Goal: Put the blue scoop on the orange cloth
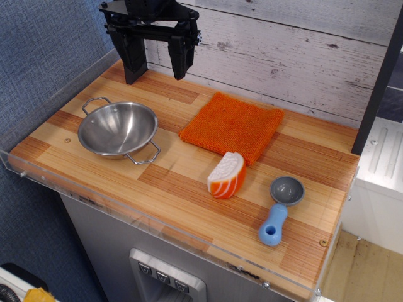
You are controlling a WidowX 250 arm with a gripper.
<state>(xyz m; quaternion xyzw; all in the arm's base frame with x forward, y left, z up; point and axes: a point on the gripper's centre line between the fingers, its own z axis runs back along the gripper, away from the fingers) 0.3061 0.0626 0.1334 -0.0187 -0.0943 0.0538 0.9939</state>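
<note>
steel bowl left | gripper rear-left, jaws apart, empty | orange cloth centre-rear | striped toy wedge touching cloth's front edge | blue scoop front-right on surface | risk: rounded handle may slip; wedge obstructs path

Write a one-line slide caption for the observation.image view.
Open pincer hangs over the counter's back-left, far from the blue scoop lying near the front right, with the orange cloth bare between them.

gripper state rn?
Gripper: open, holding nothing, up at the back of the table, far from the blue scoop.
</note>
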